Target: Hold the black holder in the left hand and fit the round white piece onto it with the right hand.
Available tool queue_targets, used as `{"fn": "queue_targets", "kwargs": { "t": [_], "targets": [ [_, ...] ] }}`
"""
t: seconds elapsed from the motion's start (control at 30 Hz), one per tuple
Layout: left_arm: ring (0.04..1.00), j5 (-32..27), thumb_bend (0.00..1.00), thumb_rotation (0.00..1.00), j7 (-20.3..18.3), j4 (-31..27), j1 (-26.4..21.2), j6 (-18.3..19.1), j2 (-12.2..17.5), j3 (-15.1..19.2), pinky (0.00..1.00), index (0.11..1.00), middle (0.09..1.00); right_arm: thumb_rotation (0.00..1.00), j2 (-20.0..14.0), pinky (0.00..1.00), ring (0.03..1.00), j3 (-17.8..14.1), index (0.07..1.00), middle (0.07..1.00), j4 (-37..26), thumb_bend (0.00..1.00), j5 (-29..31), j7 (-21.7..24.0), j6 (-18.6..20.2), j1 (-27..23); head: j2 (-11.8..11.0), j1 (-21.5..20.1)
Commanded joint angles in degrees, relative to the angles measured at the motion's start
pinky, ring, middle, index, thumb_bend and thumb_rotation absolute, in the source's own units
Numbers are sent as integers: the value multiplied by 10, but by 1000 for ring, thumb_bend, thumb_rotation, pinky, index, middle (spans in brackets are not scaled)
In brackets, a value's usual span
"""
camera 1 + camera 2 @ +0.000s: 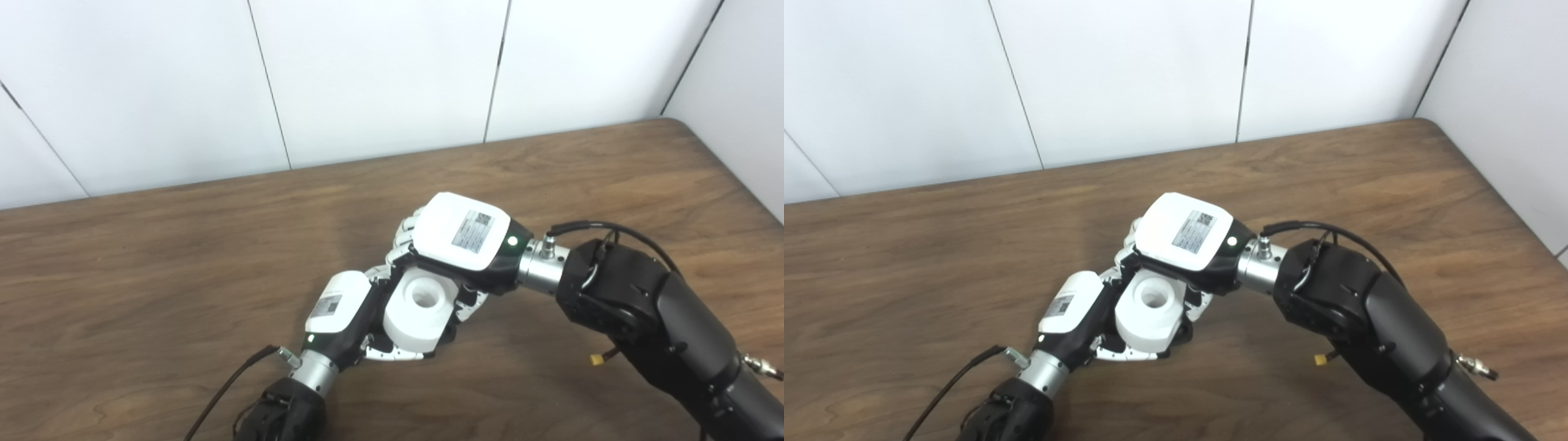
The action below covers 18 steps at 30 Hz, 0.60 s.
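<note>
The round white piece (419, 312), a thick cylinder with a hole in its top, sits just above the table between both hands. My left hand (343, 306) comes in from below left, and its fingers (398, 354) curl under and around the base of the piece. Of the black holder only a dark edge (1183, 334) shows beneath the white piece; the rest is hidden. My right hand (462, 233) lies over the piece from the upper right. Its fingers (401, 236) close on the far side and its thumb presses the near right side.
The brown wooden table (153, 275) stretches out on all sides of the hands. White wall panels (380, 73) rise behind its far edge, and the table's right corner (674, 122) is rounded. A black cable (226, 383) trails from the left wrist.
</note>
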Motion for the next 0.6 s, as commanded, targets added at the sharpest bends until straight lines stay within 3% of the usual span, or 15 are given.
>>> {"fn": "queue_targets", "kwargs": {
  "t": [0.0, 0.57],
  "targets": [
    [848, -4, 523, 55, 3, 3, -9, -3, -1, 1, 994, 482, 721, 133, 0, 602, 703, -2, 476, 622, -19, 524, 0, -5, -21, -2, 1, -1],
    [851, 4, 523, 55, 1, 0, -11, -5, 4, 0, 976, 483, 716, 132, 1, 614, 688, 19, 474, 610, -12, 521, -37, -37, -62, 39, -1, -1]
  ]
}}
